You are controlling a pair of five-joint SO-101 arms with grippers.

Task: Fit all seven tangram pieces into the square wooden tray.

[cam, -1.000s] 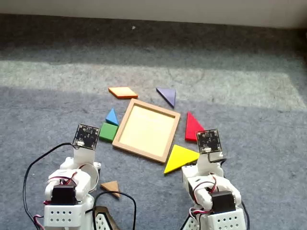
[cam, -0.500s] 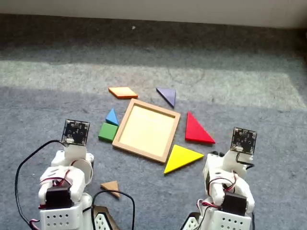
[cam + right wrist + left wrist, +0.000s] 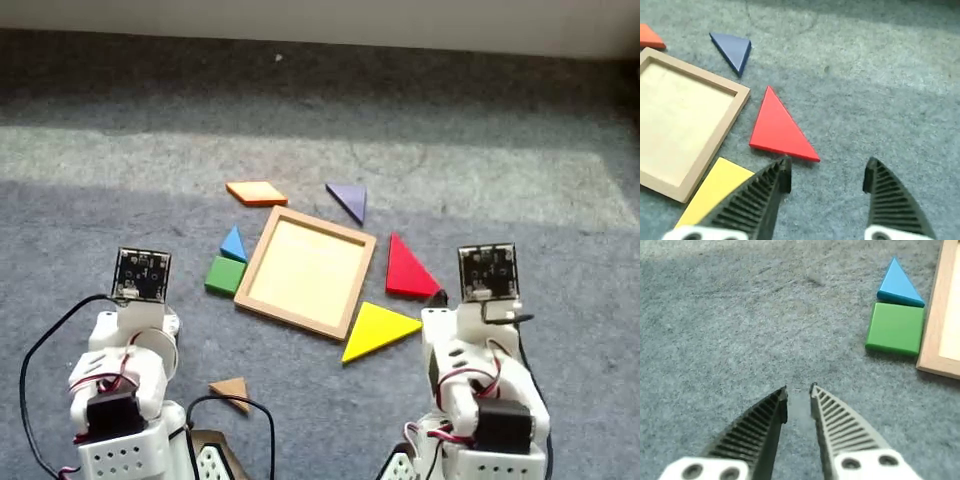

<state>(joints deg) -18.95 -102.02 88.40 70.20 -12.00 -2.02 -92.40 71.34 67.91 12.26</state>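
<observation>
- Right tool (image 3: 826, 175), jaws spread and empty, sits nearest the red triangle (image 3: 777, 131), which lies just ahead on its tray (image 3: 695, 72) side, long edge slanting toward it.
- Left tool (image 3: 798, 390), barely parted, holds nothing.

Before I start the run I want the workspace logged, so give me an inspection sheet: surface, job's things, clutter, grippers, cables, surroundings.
Surface: grey carpet, sunlit band across its far part.
Job's things: wooden tray empty; orange parallelogram, purple triangle, blue triangle, green square, red triangle, yellow triangle and brown triangle all lie outside it.
Clutter: nothing seen.
Grippers: left gripper narrowly open, empty, over bare carpet; right gripper wide open, empty, near the red triangle.
Cables: black cable loops by the arm bases.
Surroundings: pale wall along the far edge.
</observation>
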